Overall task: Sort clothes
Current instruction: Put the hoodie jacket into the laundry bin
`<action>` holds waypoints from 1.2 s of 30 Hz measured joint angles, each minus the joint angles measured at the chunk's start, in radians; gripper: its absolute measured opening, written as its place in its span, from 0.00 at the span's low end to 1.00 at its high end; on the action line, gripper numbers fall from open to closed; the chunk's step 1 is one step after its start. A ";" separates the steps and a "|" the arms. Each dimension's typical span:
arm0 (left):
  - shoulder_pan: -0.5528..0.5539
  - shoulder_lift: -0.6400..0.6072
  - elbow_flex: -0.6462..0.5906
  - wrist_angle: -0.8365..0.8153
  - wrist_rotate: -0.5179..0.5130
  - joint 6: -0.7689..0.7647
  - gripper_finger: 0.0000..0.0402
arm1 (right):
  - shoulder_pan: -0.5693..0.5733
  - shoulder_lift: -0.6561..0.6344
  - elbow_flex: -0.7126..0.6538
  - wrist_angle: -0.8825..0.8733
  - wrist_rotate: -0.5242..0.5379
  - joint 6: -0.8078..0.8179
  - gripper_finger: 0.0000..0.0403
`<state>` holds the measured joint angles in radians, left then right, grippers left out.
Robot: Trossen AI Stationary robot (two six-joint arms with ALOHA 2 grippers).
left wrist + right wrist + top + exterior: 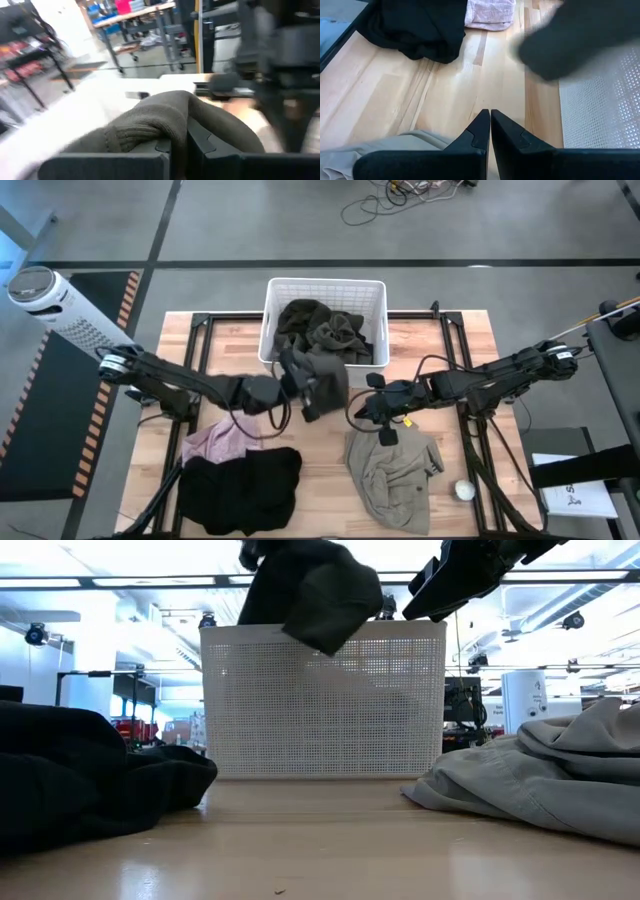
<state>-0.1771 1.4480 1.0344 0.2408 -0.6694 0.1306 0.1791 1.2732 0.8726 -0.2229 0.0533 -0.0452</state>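
Observation:
A white lattice basket [372, 292] stands at the table's far middle with dark olive clothes [325, 325] in it. My left gripper [300, 385], just in front of the basket's near wall, is shut on a dark olive knit garment [328, 375], which also shows high in the low view [315, 590]. My right gripper [378, 412] hovers shut and holds nothing, above a khaki garment [395, 470] lying on the table's near right. A black garment [240, 490] and the pale pink shirt [218, 442] lie at the near left. My left gripper pinches a bunched fold of the olive garment [172, 125] between its two fingers, coming in about level from the table's left. The cloth drapes over the fingertips, its ribbed edge [117, 137] to one side. It hangs slack, clear of the table, in front of the basket's near wall [325, 710].
A small pale ball [464, 490] lies near the table's near right corner. Bare wood [445, 100] shows between the black pile [415, 25] and the khaki garment [375, 152]. A white perforated cylinder [60, 310] stands off the table's far left.

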 joint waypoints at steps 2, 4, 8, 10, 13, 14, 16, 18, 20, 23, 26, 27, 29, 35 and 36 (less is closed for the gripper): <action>0.033 -0.002 0.047 -0.039 0.000 0.061 0.01 | 0.000 0.000 0.000 0.000 0.000 0.000 0.00; 0.073 -0.003 0.091 -0.067 0.001 0.111 0.01 | 0.000 0.000 0.000 0.000 0.000 0.000 0.00; 0.171 -0.005 0.163 -0.128 0.060 0.154 0.00 | 0.000 0.000 0.000 0.000 0.000 0.000 0.00; 0.228 -0.004 0.187 -0.156 0.116 0.155 0.00 | 0.000 0.000 0.000 -0.001 0.000 -0.004 0.00; 0.313 0.000 0.206 -0.189 0.199 0.142 0.00 | 0.000 0.000 0.000 -0.001 0.000 -0.005 0.00; 0.340 0.002 0.209 -0.202 0.225 0.133 0.00 | 0.000 0.000 0.000 -0.001 0.000 -0.005 0.00; 0.393 0.004 0.206 -0.216 0.288 0.108 0.00 | 0.000 0.000 0.000 -0.002 0.000 -0.005 0.00; 0.438 0.005 0.190 -0.223 0.350 0.077 0.00 | 0.000 0.000 0.000 -0.002 0.000 -0.006 0.00; 0.474 0.005 0.178 -0.247 0.397 0.047 0.00 | 0.000 0.000 0.000 -0.002 0.000 -0.007 0.00; 0.513 0.005 0.156 -0.269 0.441 0.017 0.00 | 0.000 0.000 0.000 -0.001 0.000 -0.007 0.00; 0.534 0.005 0.121 -0.268 0.463 0.014 0.01 | 0.000 0.000 0.000 0.004 0.000 -0.007 0.00; 0.538 0.005 0.109 -0.269 0.470 0.009 0.02 | 0.000 0.000 0.000 0.005 0.000 -0.007 0.00; 0.542 0.006 0.091 -0.269 0.471 -0.002 0.04 | 0.000 0.000 0.000 0.007 0.000 -0.008 0.00; 0.540 0.006 0.069 -0.271 0.471 0.006 0.19 | 0.000 0.000 0.000 0.024 0.001 -0.024 0.00; 0.540 0.006 0.069 -0.271 0.471 0.006 0.23 | 0.000 0.000 0.000 0.024 0.000 -0.026 0.00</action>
<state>0.3630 1.4540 1.1030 -0.0299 -0.1982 0.1364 0.1791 1.2732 0.8726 -0.1989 0.0534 -0.0710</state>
